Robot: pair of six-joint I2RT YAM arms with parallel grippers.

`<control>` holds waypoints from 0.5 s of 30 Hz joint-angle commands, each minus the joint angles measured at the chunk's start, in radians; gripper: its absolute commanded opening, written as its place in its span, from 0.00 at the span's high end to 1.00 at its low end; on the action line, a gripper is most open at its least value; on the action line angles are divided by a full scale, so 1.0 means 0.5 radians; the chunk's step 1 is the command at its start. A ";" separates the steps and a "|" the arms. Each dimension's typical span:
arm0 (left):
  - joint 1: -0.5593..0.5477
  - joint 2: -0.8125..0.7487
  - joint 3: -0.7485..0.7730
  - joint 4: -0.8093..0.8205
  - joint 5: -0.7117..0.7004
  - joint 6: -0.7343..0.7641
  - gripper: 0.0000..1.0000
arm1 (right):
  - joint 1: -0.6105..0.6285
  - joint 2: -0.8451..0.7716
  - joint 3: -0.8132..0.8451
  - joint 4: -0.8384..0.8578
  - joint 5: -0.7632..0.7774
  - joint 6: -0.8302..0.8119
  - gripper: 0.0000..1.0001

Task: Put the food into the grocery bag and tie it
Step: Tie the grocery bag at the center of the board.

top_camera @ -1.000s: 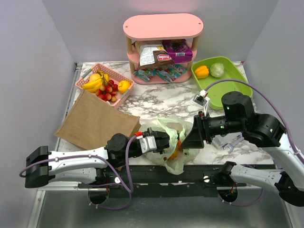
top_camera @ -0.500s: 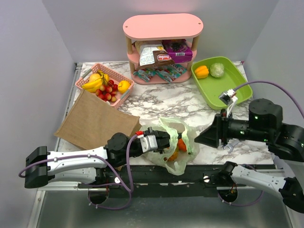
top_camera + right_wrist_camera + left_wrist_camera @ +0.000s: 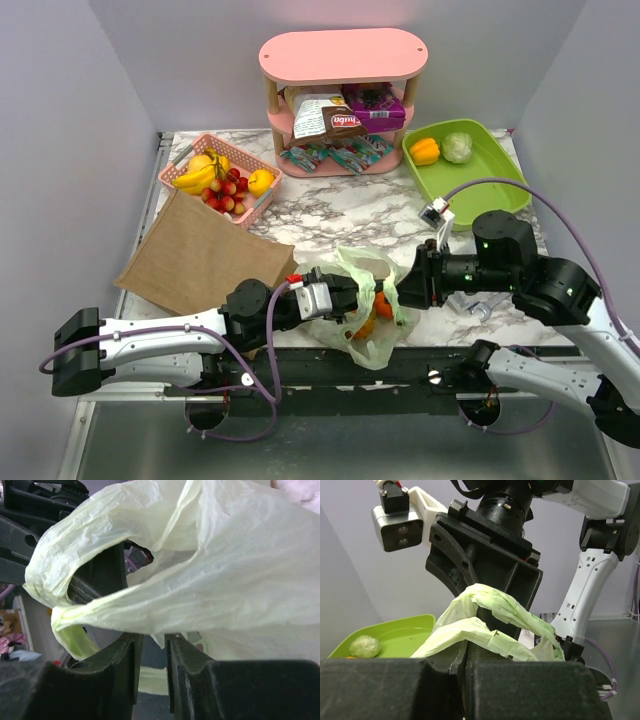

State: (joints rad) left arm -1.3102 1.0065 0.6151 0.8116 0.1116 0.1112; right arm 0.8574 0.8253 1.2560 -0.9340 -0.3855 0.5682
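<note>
The grocery bag [image 3: 372, 338] lies at the near edge of the marble worktop [image 3: 340, 215], between the two arms. Its long axis runs roughly left to right (orange food [image 3: 380, 305] shows through the film). The left jaws are closed on its film; the right jaws stand narrow around a handle, and whether they grip it cannot be told. Bare worktop lies open beyond the bag, bounded by the brown paper bag [image 3: 205, 255], the green tray [image 3: 492, 165] and grey walls [image 3: 60, 150].
</note>
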 commanded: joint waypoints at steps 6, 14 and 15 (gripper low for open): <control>-0.002 -0.004 0.044 0.012 -0.254 -0.156 1.00 | 0.006 0.012 -0.136 0.472 -0.414 0.049 0.61; -0.003 0.068 0.082 -0.029 -0.406 -0.213 1.00 | 0.007 -0.035 -0.338 0.685 -0.501 0.102 0.56; -0.002 0.074 0.083 -0.028 -0.415 -0.211 1.00 | 0.007 -0.036 -0.347 0.697 -0.499 0.096 0.55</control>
State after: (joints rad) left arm -1.3102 1.0279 0.6170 0.8017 -0.0299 0.0296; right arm 0.8574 0.8249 1.1088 -0.6731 -0.5873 0.6041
